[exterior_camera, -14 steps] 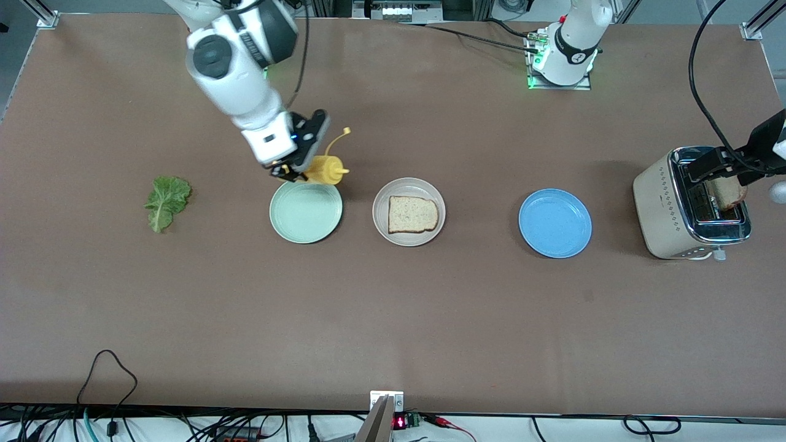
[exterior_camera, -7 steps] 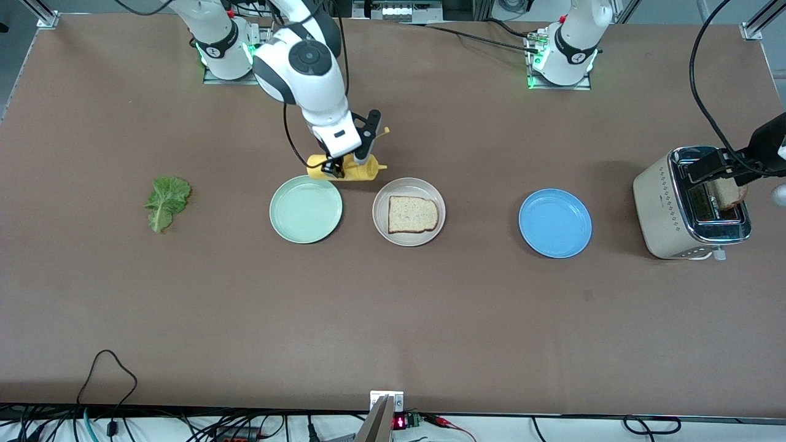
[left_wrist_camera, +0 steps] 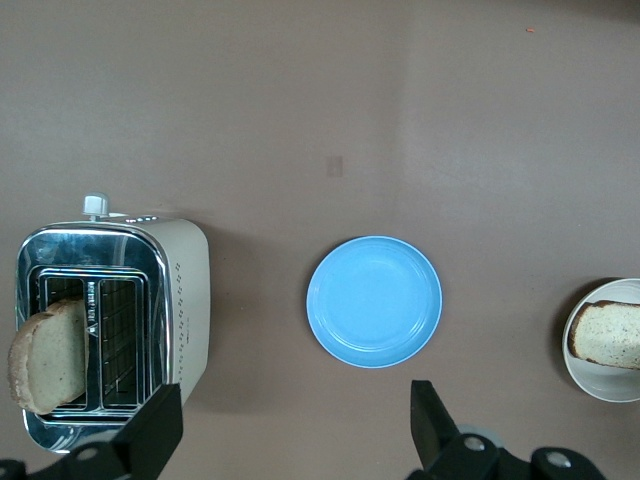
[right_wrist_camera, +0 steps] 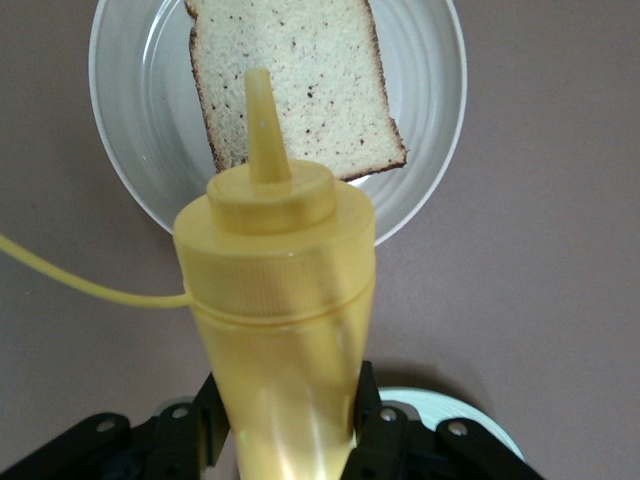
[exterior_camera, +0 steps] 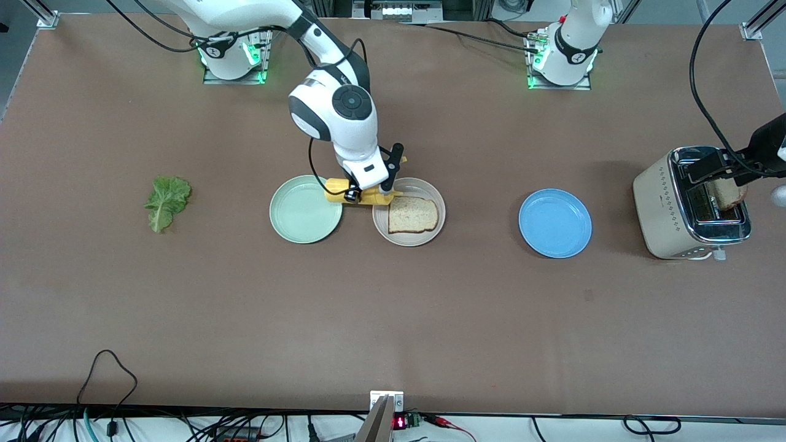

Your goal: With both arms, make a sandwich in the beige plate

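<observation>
- Right gripper (exterior_camera: 363,195), just left of frame centre in the front view, is clamped on a yellow squeeze bottle (exterior_camera: 359,196) lying sideways, nozzle over the rim of the beige plate (exterior_camera: 424,236)
- One bread slice (exterior_camera: 413,214) lies flat on that plate, at frame centre
- Mint-green plate (exterior_camera: 305,209) sits just beside it toward the right arm's end; lettuce leaf (exterior_camera: 166,201) lies well apart at mid-left
- Blue plate (exterior_camera: 554,223) sits right of centre
- Left gripper (exterior_camera: 727,175), fingers spread wide, hangs over the toaster (exterior_camera: 666,209) at the right edge
- A second slice (left_wrist_camera: 47,355) stands in a toaster slot, apparently untouched
</observation>
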You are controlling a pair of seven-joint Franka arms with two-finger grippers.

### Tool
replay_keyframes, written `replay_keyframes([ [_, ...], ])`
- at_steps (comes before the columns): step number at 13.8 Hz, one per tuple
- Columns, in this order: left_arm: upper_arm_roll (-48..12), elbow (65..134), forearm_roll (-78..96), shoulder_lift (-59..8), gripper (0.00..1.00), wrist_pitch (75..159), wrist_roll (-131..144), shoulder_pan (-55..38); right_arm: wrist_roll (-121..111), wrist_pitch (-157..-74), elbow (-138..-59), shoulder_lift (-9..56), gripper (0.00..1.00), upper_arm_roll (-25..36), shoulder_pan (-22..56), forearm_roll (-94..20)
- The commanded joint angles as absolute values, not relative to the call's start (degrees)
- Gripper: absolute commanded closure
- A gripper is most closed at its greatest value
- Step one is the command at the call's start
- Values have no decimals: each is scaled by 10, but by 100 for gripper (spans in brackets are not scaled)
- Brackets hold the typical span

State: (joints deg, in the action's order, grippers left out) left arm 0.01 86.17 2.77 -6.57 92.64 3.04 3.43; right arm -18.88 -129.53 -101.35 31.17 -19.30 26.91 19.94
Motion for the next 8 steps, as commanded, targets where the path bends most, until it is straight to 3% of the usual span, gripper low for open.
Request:
replay_keyframes([
  [1,-2,862,32,-64,0,921,22,38,-177,-1277,-997,314,100,-188,278,219],
  [5,-1,862,32,-64,0,921,21,38,-183,-1271,-998,295,100,-188,271,218],
  [8,-1,861,30,-64,0,923,21,37,-213,-1222,-1019,235,100,-191,231,212],
])
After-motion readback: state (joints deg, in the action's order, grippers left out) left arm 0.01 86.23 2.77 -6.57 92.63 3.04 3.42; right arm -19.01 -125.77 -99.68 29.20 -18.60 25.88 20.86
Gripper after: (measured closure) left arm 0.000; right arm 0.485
